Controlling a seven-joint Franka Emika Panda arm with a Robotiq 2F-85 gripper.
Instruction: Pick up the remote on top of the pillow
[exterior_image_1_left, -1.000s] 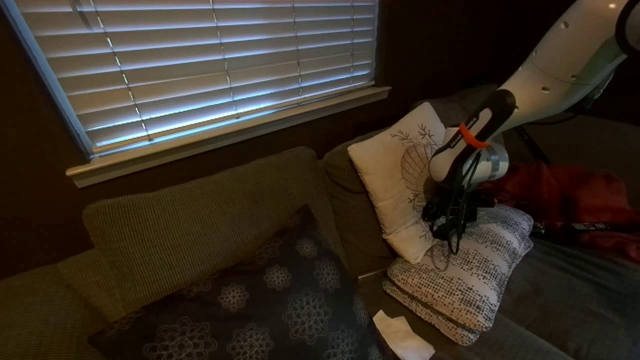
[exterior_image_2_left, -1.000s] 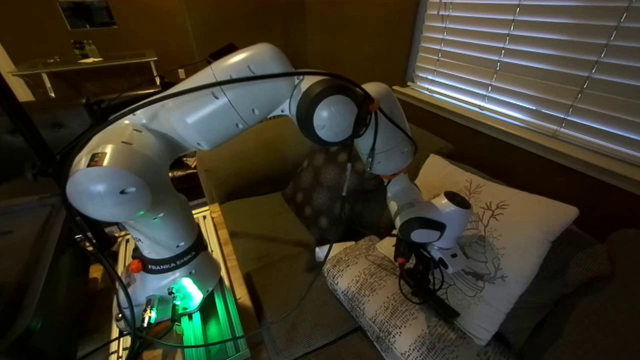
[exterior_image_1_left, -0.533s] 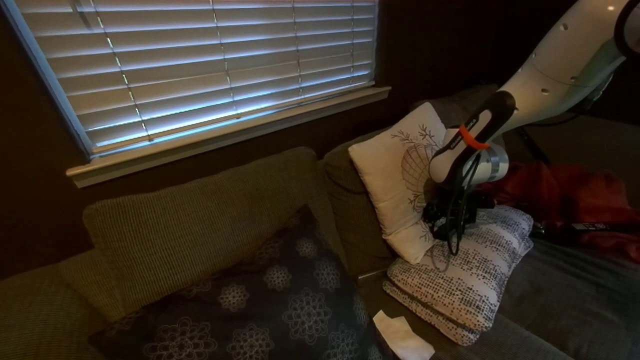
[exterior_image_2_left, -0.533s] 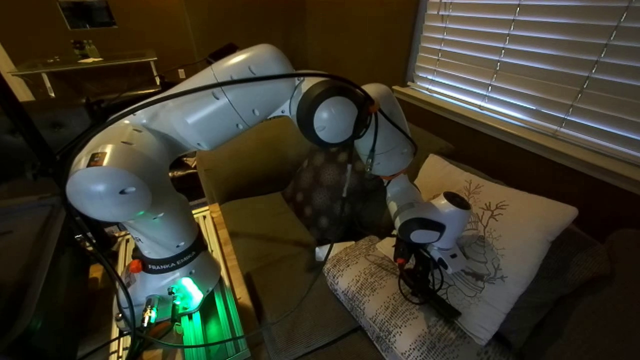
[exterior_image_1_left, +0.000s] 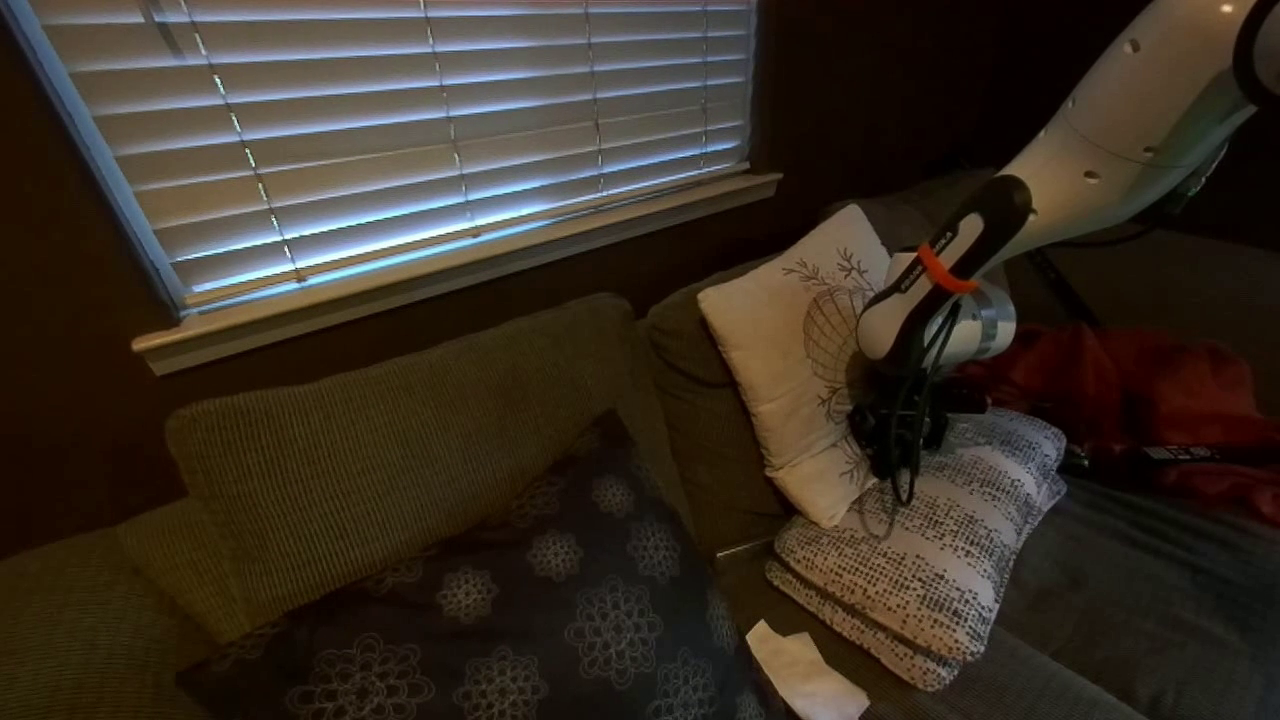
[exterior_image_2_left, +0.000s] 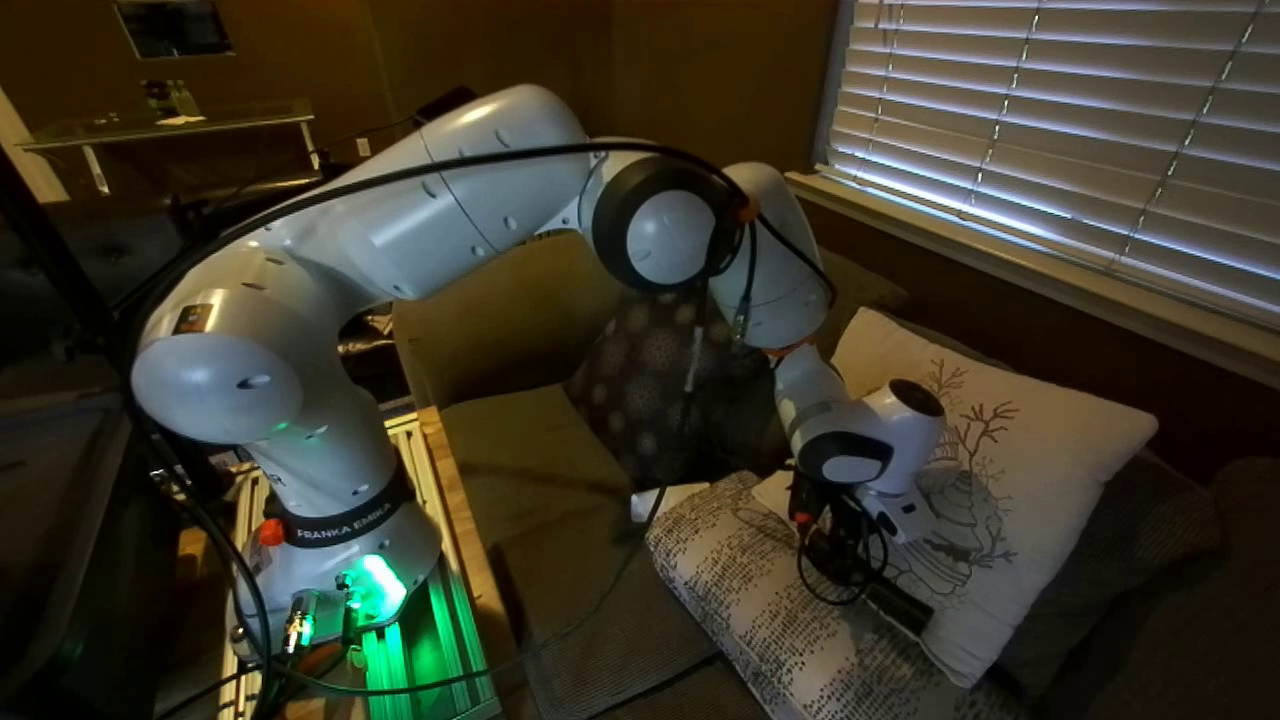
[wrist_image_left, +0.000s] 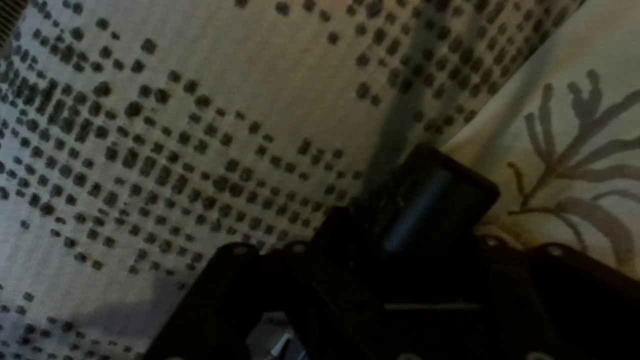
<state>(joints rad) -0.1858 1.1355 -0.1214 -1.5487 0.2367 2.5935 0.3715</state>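
Note:
The black remote (wrist_image_left: 425, 200) shows in the wrist view between my fingers, its glossy end poking out past them. My gripper (wrist_image_left: 412, 230) is shut on it, with the left finger (wrist_image_left: 337, 225) against one side; the far finger's tip is dark and hard to make out. Below lies the speckled grey-white pillow (wrist_image_left: 200, 200). An exterior view has the remote (exterior_image_2_left: 903, 604) slanting out from under the gripper (exterior_image_2_left: 850, 570), low over the pillow (exterior_image_2_left: 745, 570); whether it touches the fabric I cannot tell. The gripper (exterior_image_1_left: 900, 440) also hangs over the pillow (exterior_image_1_left: 920, 570) in an exterior view.
A white cushion (exterior_image_2_left: 1050, 440) with a shell and coral motif leans right beside the gripper and remote. Loose cables (exterior_image_2_left: 840, 600) loop under the wrist. A dark patterned cushion (exterior_image_1_left: 520, 610), white paper (exterior_image_1_left: 805, 670) and red cloth (exterior_image_1_left: 1130, 390) lie around on the couch.
The jaws have come together on the remote. In an exterior view its free end has shifted slightly right and up, and the wrist has come down a touch. Pillow and cushions look the same.

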